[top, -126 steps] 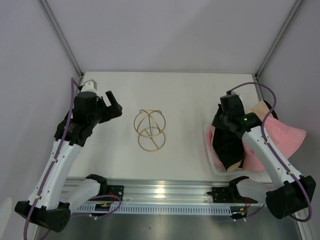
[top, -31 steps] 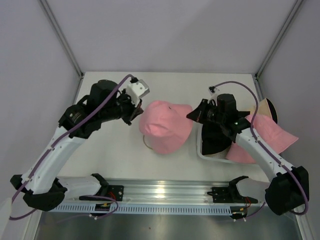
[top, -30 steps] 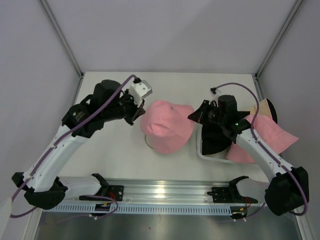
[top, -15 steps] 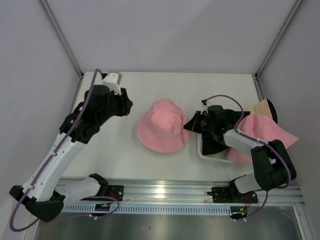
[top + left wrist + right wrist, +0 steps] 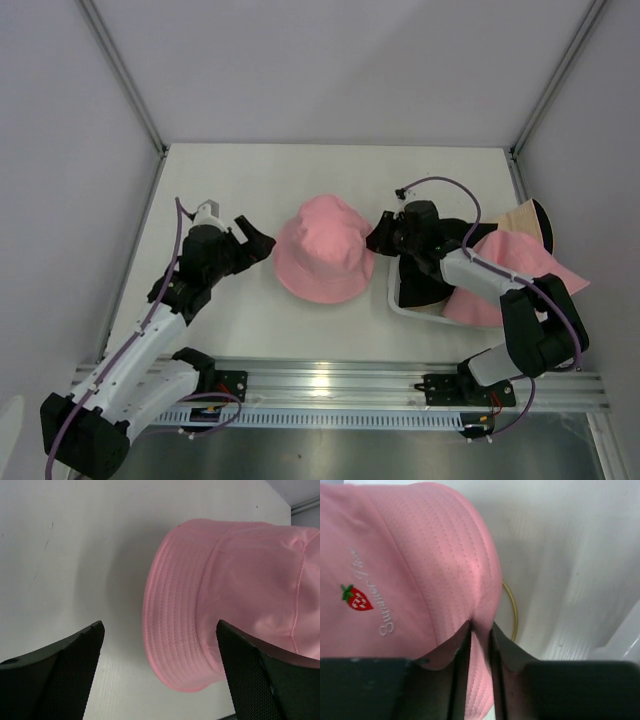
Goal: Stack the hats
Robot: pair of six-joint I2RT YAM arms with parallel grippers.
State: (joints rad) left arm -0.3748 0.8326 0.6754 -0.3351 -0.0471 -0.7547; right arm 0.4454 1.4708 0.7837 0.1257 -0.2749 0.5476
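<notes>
My left end effector (image 5: pixel 256 237) has backed away, fingers apart; my right end effector (image 5: pixel 377 240) is letting go of the brim of the pink bucket hat (image 5: pixel 322 258), now settled mid-frame: the stack's base.

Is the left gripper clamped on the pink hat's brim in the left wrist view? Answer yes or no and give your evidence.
No: the left gripper stands wide open, one finger on each side of the brim of the pink hat, closed on nothing.
</notes>
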